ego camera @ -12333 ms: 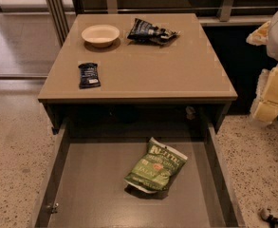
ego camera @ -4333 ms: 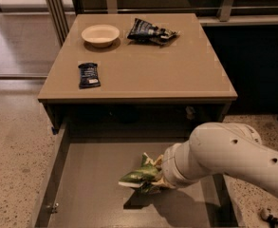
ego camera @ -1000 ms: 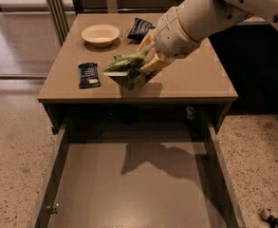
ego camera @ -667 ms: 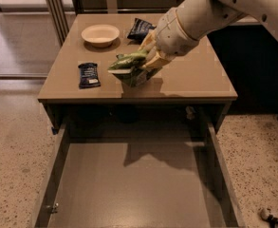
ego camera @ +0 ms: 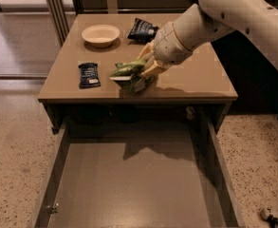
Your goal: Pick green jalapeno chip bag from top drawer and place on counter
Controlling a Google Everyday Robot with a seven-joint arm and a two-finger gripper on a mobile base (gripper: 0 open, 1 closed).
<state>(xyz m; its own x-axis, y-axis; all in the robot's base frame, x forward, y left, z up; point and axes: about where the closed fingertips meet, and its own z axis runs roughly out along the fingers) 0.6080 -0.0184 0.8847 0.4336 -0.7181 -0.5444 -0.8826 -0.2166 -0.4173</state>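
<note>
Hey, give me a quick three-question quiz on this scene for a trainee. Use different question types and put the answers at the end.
1. True or false: the green jalapeno chip bag is out of the top drawer.
2. The gripper is shut on: A) the bowl, B) the green jalapeno chip bag, C) the bar wrapper?
3. Fill in: the gripper holds the bag over the ___.
Key: 1 true; 2 B; 3 counter.

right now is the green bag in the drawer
Out: the gripper grips the green bag over the counter; the drawer floor is bare.
</note>
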